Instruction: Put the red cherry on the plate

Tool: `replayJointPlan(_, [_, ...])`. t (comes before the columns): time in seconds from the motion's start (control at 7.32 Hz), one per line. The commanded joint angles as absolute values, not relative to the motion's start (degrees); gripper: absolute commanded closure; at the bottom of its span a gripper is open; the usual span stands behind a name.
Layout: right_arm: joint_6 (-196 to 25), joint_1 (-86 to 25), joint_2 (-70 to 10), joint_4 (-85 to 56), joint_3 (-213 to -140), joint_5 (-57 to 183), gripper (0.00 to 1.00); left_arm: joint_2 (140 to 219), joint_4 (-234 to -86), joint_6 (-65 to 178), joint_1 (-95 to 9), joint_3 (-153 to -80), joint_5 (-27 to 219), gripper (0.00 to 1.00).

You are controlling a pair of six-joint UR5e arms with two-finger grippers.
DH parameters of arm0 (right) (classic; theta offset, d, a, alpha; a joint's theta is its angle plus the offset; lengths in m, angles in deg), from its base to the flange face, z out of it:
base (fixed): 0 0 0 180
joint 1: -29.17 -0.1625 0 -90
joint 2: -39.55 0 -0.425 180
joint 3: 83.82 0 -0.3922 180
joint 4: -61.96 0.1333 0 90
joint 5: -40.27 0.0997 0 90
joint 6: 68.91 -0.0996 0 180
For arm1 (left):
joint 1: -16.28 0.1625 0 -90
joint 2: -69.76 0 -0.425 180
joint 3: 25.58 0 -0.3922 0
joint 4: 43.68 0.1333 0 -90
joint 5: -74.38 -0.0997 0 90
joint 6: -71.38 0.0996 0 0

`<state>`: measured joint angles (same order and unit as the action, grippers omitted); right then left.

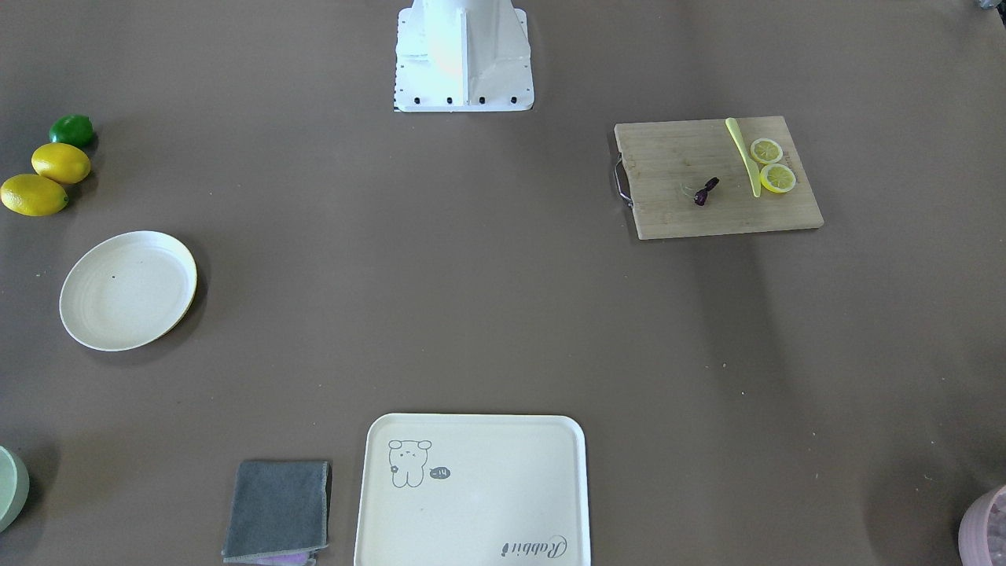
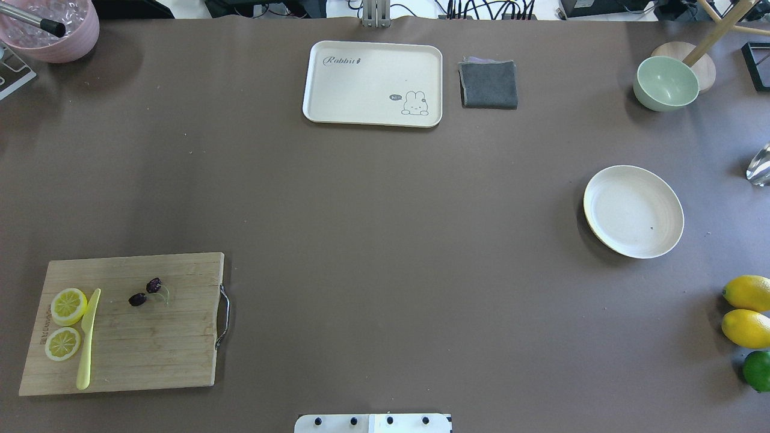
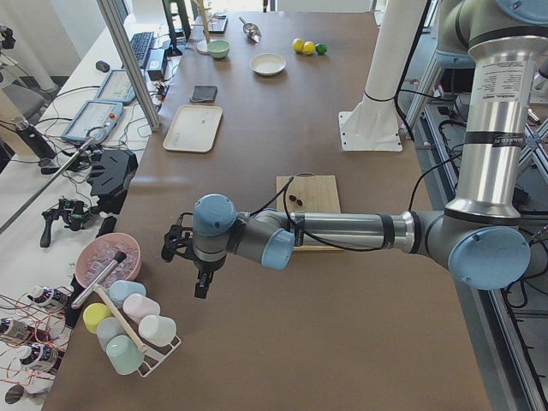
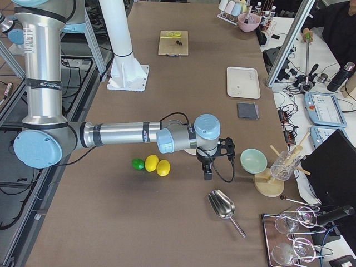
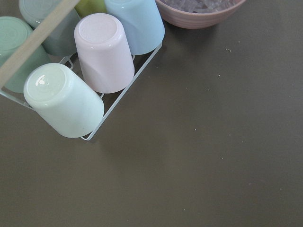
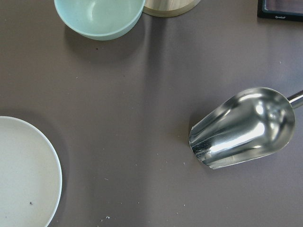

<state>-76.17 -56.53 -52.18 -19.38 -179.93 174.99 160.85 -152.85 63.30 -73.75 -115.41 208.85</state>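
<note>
The red cherry point(image 2: 146, 292) is a tiny dark maroon pair with pale stems, lying on a wooden cutting board point(image 2: 150, 349) on the table's left side point(image 1: 705, 191). Far from it, at the right, sits the round cream plate point(image 2: 633, 211), holding nothing point(image 1: 128, 289). My left gripper point(image 3: 199, 287) hangs over the table's left end near a cup rack, well away from the cherry. The right gripper point(image 4: 207, 173) hovers at the right end just past the plate, whose rim point(image 6: 23, 175) shows in its wrist view. Both grippers are open.
Two lemon slices point(image 2: 67, 305) and a yellow knife point(image 2: 88, 340) share the board. A cream tray point(image 2: 373, 83), grey cloth point(image 2: 488, 84) and green bowl point(image 2: 666, 83) line the far edge. Lemons point(image 2: 748, 310), a lime point(image 2: 758, 370), a metal scoop point(image 6: 244, 127) and a cup rack point(image 5: 90, 71) stand at the ends.
</note>
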Motion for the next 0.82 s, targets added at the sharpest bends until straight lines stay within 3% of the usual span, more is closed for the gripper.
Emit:
replayJointPlan(0.0, [-76.47, -56.53, -52.12, -19.26, -179.88, 175.0, 0.0, 160.38, -152.66, 63.29, -73.81, -116.2, 208.85, 0.02])
replayJointPlan(0.68, [-76.38, -56.53, -51.86, -19.25, -180.06, 175.0, 0.0, 159.94, -152.66, 63.29, -73.81, -115.41, 211.14, 0.02])
